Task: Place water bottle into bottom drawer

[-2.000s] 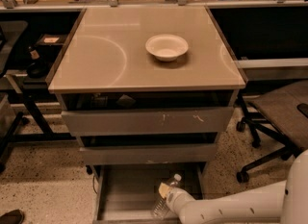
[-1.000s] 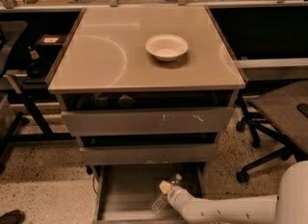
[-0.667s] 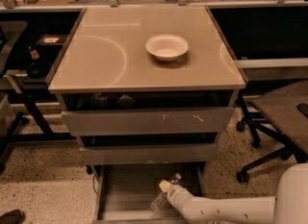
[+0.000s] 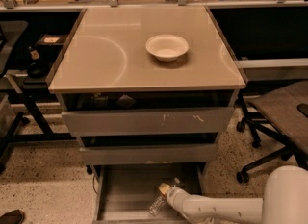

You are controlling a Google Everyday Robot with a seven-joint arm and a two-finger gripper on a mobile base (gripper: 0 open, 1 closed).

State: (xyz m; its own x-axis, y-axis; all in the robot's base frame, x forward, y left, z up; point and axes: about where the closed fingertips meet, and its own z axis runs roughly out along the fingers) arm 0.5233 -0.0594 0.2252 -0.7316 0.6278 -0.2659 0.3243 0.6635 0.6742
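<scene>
Fingers are pinching the bottle near its top end. The gripper is sitting inside the drawer, toward its front right part. The bottle is tilting, with its cap pointing to the back of the drawer and its bottom lying low by the drawer's front edge. The arm is reaching in from the right of the drawer. Since a moment ago, the gripper and bottle have been sliding a bit left and lower in the drawer. So the bottle is getting very close to the drawer floor. I think letting go is coming next.
</scene>
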